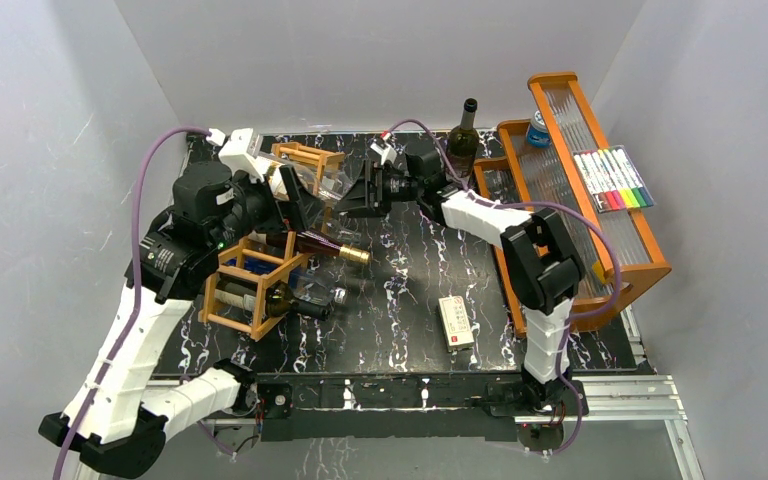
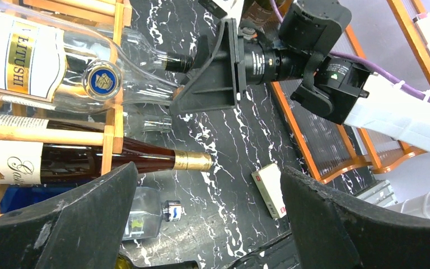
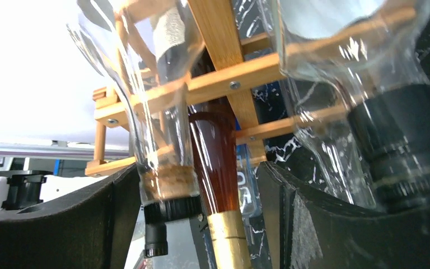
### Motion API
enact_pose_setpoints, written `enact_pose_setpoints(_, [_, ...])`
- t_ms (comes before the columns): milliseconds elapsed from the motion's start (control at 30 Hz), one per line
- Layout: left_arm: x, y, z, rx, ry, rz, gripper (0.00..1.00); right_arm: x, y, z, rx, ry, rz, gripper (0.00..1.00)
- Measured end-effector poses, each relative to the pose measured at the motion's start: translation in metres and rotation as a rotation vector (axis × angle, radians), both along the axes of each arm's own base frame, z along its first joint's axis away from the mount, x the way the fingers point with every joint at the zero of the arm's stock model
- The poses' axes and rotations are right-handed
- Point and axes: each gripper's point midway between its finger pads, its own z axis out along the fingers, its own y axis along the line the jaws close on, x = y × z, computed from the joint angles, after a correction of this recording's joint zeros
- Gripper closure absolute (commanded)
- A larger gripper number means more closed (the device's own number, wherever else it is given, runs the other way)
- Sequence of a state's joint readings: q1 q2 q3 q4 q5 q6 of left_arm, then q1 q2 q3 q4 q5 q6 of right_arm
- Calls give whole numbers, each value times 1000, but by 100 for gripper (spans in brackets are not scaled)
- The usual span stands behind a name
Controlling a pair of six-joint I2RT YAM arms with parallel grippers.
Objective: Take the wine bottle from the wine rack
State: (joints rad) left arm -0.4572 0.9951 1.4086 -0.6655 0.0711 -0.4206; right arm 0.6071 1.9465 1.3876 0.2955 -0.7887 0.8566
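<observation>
The wine rack (image 1: 260, 262) is an orange-brown lattice left of centre, with several bottles lying in it. A clear bottle (image 1: 312, 182) lies in its far cell, neck pointing right. My right gripper (image 1: 348, 196) reaches in from the right, jaws open to either side of that neck. In the right wrist view the corked neck with its black cap (image 3: 159, 210) sits by the left finger (image 3: 89, 224), with a gap on the other side. An amber bottle with gold foil (image 3: 228, 238) lies behind it. My left gripper (image 2: 210, 224) hangs wide open above the rack's far part, holding nothing.
A second clear bottle (image 3: 403, 151) lies just outside my right finger. A dark bottle (image 1: 463, 140) stands at the back, next to an orange tiered tray (image 1: 625, 265) with a blue can and markers. A white box (image 1: 456, 322) and a small clear bottle (image 1: 325, 297) lie on the table.
</observation>
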Motion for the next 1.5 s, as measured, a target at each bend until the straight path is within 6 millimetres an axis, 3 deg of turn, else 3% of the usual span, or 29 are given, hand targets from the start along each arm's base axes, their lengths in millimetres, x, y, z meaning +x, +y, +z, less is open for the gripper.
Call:
enact_pose_setpoints(367, [0,-2,-12,-13,45,8,2,7,26,19,94,-18,95,37])
enact_pose_setpoints(800, [0,-2,-12,-16,48,11,2,1,43,19,137,10,187,43])
enact_pose_setpoints(1067, [0,-2,-12,-15,47,11,2,-1,45,25,152,2,218,40])
enact_pose_setpoints(1400, [1,-1,-12,-7,42,14,2,-2,45,21,158,10,250,75])
enact_pose_setpoints(1500, [1,-1,-12,-5,42,14,2,-3,45,23,163,18,252,81])
